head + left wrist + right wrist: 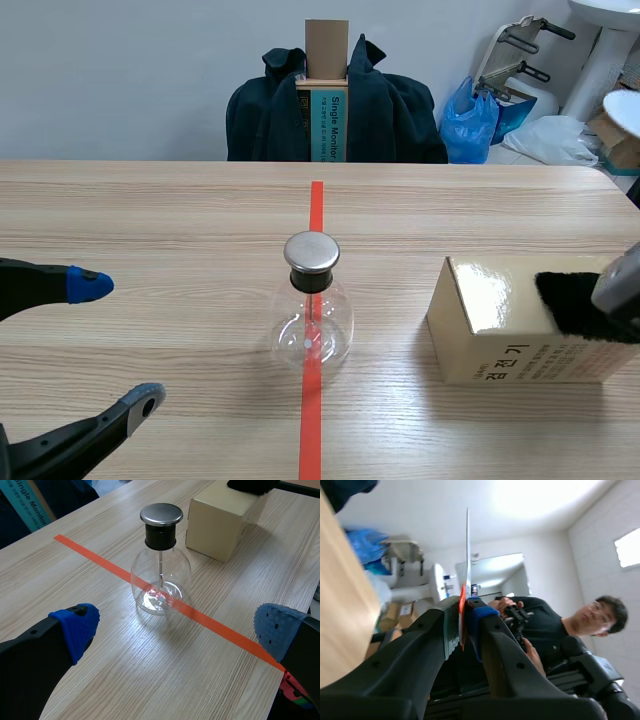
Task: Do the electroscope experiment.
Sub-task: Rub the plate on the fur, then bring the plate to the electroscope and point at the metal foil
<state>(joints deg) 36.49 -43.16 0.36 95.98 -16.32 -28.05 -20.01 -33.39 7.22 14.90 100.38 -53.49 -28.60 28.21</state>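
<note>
The electroscope [311, 310], a clear glass flask with a round metal cap and a thin rod inside, stands on the red tape line mid-table. My left gripper [120, 343] is open at the near left; in the left wrist view the electroscope [160, 562] stands a short way ahead of the left gripper [176, 627]. A black furry cloth [575, 300] lies on a tan cardboard box [510, 345] at the right, and my right arm [622, 285] is beside it. The right gripper [464, 615] is tilted upward and shut on a thin flat pale strip [468, 550] with a red lower end.
The tan box [220, 527] with the black cloth [250, 485] sits to the right of the flask. A chair draped with a dark jacket [390, 115] stands behind the far table edge, a blue bag [470, 120] to its right. A person [555, 625] shows past the right gripper.
</note>
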